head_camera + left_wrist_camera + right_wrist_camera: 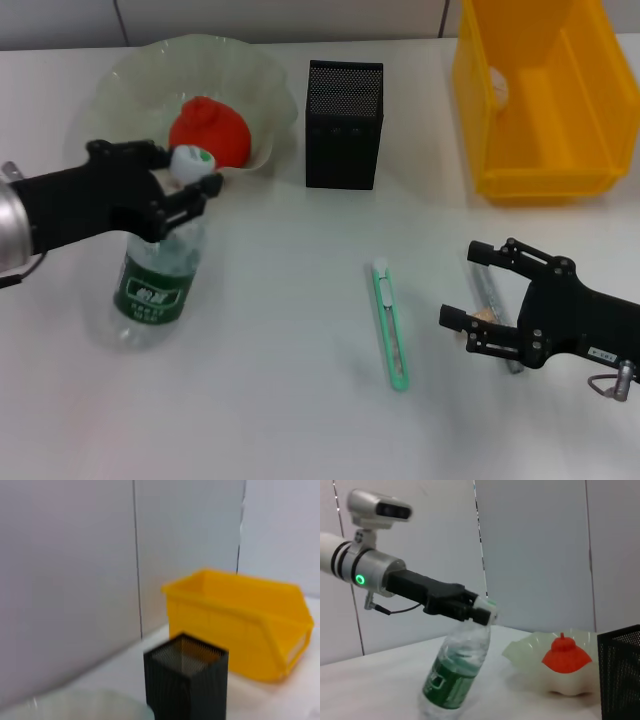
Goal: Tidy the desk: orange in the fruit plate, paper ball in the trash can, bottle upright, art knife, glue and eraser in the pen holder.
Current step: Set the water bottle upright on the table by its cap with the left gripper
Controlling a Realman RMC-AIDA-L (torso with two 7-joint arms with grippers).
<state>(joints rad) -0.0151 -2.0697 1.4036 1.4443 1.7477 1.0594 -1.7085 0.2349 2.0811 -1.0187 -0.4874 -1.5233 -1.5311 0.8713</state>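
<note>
The right gripper point(478, 295) covers part of a grey stick-like item point(486, 290) and a small tan object point(481, 316), so neither can be identified. The left gripper point(185, 180) hides the bottle point(157, 285) neck below its cap. The yellow bin point(540, 100) is cut off by the head view's top edge; whatever pale thing point(498, 86) lies inside is unclear.

Open desk point(290, 400) betw bottle point(158, 272) & art knife point(391, 325).
</note>
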